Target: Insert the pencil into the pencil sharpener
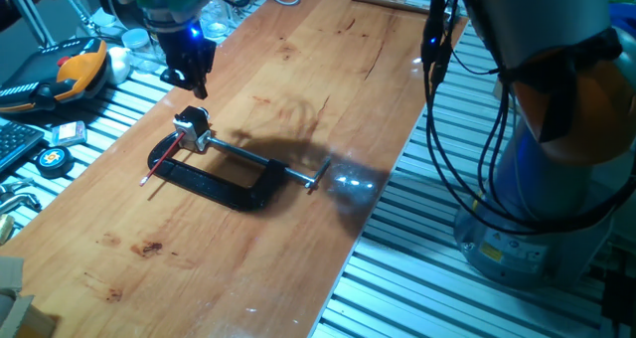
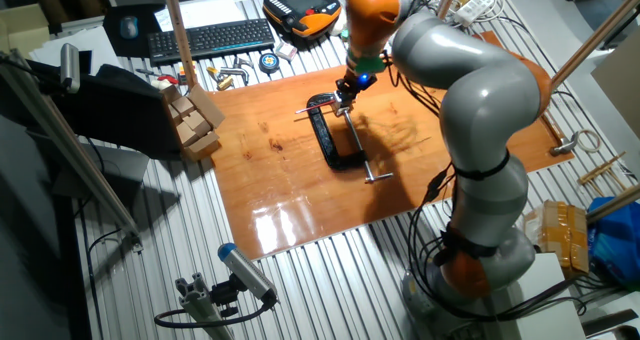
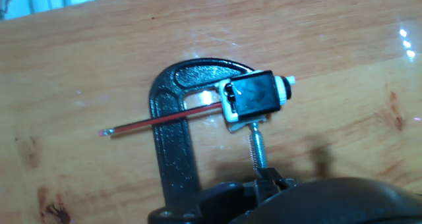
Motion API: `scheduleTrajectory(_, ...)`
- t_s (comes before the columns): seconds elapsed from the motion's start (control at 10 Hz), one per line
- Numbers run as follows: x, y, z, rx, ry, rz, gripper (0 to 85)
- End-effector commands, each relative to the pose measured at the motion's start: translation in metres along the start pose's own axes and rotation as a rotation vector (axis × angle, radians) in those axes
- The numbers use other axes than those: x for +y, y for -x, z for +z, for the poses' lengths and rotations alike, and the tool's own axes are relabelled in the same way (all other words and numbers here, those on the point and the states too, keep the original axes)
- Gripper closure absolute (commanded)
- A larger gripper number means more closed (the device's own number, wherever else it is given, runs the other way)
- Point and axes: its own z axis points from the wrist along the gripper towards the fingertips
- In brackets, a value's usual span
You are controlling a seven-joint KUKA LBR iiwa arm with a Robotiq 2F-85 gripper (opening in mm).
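Note:
The pencil sharpener [image 3: 254, 95], a small silver-white block with a black top, is held in the jaws of a black C-clamp [image 3: 173, 151] lying on the wooden table. The thin red pencil [image 3: 161, 120] lies across the clamp's spine, and its right end meets the sharpener's opening. In one fixed view my gripper [image 1: 189, 80] hangs just above and behind the sharpener [image 1: 191, 127], holds nothing, and is shut. The pencil [image 1: 162, 164] sticks out toward the table's left edge. The other fixed view shows the gripper [image 2: 347, 88] over the clamp [image 2: 335, 140]. My fingertips show at the bottom of the hand view.
The clamp's silver screw rod [image 1: 268, 162] runs right from the sharpener. Off the table's left edge lie tools, a tape measure [image 1: 52, 159] and an orange-black pendant [image 1: 70, 75]. Wooden blocks [image 2: 195, 120] stand at the table's corner. The arm's base [image 2: 480, 260] stands at the table's side.

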Motion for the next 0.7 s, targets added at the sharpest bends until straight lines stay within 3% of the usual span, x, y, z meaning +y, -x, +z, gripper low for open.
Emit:
scheduleTrajectory(0.0,0.0,0.0,0.0,-0.003,0.002,-0.001,85.0)
scheduleTrajectory(0.2,-0.006,-0.005,-0.009,-0.006,-0.008,-0.008,85.0)
scheduleTrajectory(0.6,-0.03,-0.021,-0.025,-0.018,0.003,-0.021,85.0)
